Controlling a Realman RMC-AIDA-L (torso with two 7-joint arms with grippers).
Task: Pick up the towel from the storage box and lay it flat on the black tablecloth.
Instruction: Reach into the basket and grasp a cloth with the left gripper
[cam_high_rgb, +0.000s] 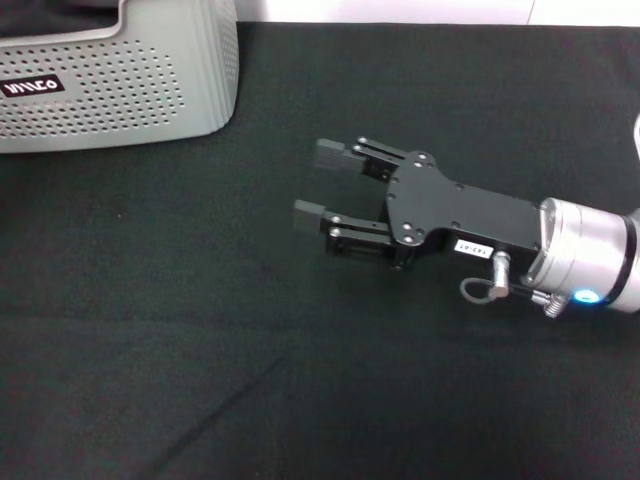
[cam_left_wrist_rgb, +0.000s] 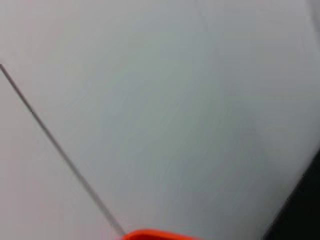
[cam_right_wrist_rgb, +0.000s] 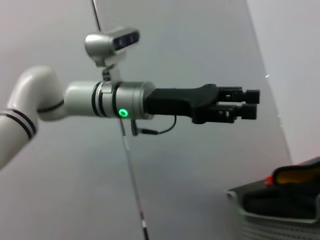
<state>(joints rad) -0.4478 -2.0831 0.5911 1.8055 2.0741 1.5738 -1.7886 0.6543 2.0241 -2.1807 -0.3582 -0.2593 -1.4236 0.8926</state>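
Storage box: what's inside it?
The right wrist view shows the towel, yellow-orange, poking above the box wall, over something dark. How it is folded, and anything beneath, is hidden by the walls. The open right gripper is outside, over the tablecloth.

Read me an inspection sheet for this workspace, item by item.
Surface: black tablecloth, faint creases.
Job's things: storage box at the far left; towel shows yellow-orange inside it.
Clutter: nothing seen.
Grippers: right gripper open over the cloth, apart from the box; left gripper raised in front of the wall.
Cables: short grey loop at the right wrist.
Surroundings: pale wall.
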